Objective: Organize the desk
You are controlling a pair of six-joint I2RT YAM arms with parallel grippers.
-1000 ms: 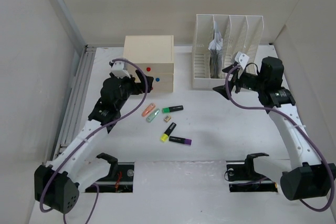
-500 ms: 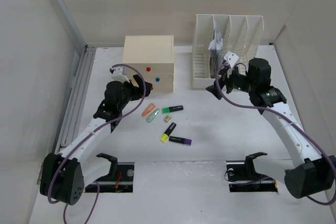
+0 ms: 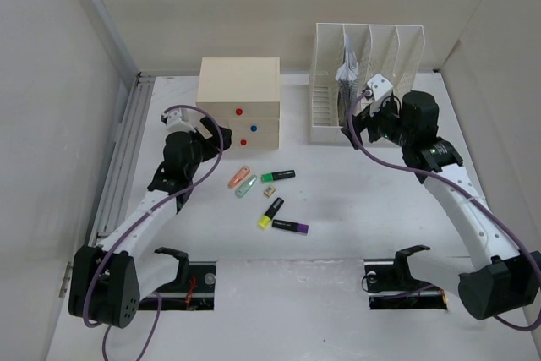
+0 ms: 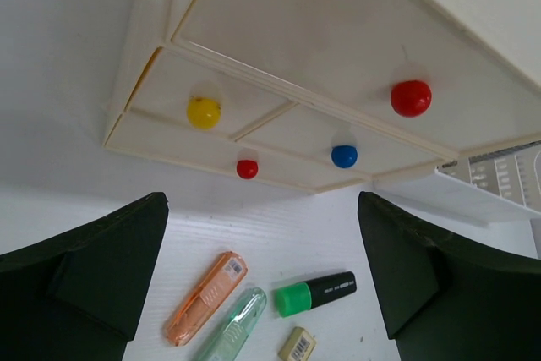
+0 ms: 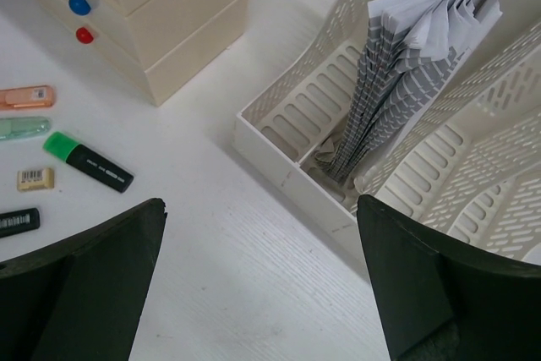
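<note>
Before the drawer box, on the white bench spreading under it: my left hand hangs wide and empty facing its front, right hand likewise further off, so I'd straddle the yellow knob before closing.

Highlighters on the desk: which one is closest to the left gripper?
The translucent orange plastic highlighter, leftmost of the five, lying beside the pale green one. The other three lie farther right, away from the left gripper.

At the desk's back edge the box is set left of the rack; markers are strewn before the box
</note>
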